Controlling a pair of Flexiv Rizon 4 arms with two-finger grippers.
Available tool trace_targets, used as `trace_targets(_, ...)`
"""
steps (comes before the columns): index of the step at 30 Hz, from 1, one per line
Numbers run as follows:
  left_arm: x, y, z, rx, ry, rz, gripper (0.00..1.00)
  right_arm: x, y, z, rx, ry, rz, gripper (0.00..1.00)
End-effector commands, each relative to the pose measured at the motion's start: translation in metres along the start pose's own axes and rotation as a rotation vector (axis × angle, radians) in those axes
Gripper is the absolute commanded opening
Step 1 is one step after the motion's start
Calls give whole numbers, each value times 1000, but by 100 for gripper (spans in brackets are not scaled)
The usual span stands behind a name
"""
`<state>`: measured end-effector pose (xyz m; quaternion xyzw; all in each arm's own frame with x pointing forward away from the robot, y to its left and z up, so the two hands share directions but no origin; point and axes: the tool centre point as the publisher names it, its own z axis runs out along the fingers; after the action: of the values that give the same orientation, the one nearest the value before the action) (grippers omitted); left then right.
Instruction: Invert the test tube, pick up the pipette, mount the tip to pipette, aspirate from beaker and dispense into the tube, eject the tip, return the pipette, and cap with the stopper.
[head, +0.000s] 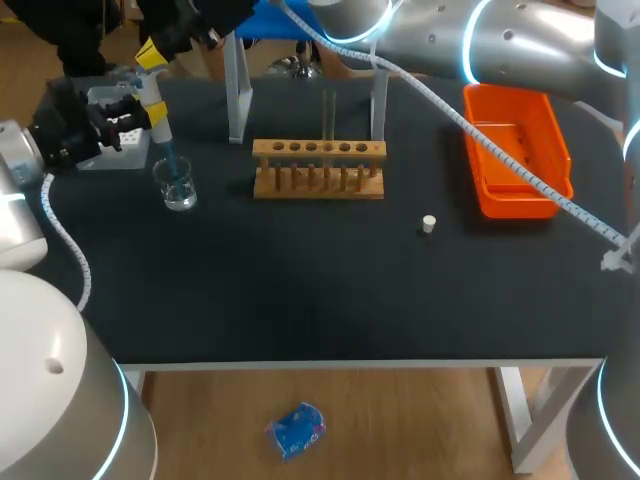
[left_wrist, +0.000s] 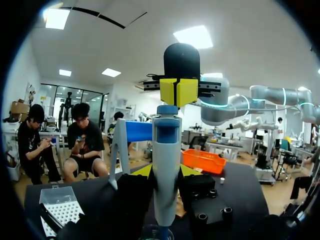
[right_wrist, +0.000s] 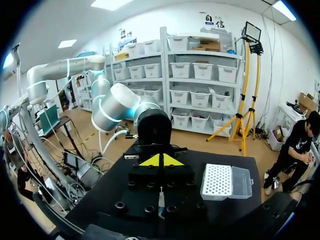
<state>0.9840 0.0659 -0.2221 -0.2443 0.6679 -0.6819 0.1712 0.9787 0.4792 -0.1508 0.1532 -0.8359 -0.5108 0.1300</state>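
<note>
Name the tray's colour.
The tray is orange, clearest in the head view.

You've got the rack (head: 318, 182) at ctr of the table (head: 300, 300), twd the back, w/ the test tube (head: 328, 115) upright in one of its middle holes. Just behind the rack is the stand (head: 236, 95), one leg near each end. To your R of the rack sits the bin (head: 520, 208), apart from it. The stopper (head: 429, 223) lies on the table btwn rack and bin, nearer you than both. To your L of the rack is the beaker (head: 180, 190); the pipette (head: 152, 100) stands upright over it, lower end in the beaker. The left gripper (head: 158, 125) is at the pipette's side, the right gripper (head: 150, 55) on top of it. The tip box (head: 112, 150) is far L, behind and L of the beaker.
</note>
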Motion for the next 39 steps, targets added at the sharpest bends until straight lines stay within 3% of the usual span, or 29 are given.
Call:
trace_targets(1, 0, -4, 0, 2, -2, 0, 0, 2, -5, 1, -1, -3, 0, 0)
trace_targets(39, 0, -4, 0, 2, -2, 0, 0, -5, 13, -1, -18, -36, -52, 0)
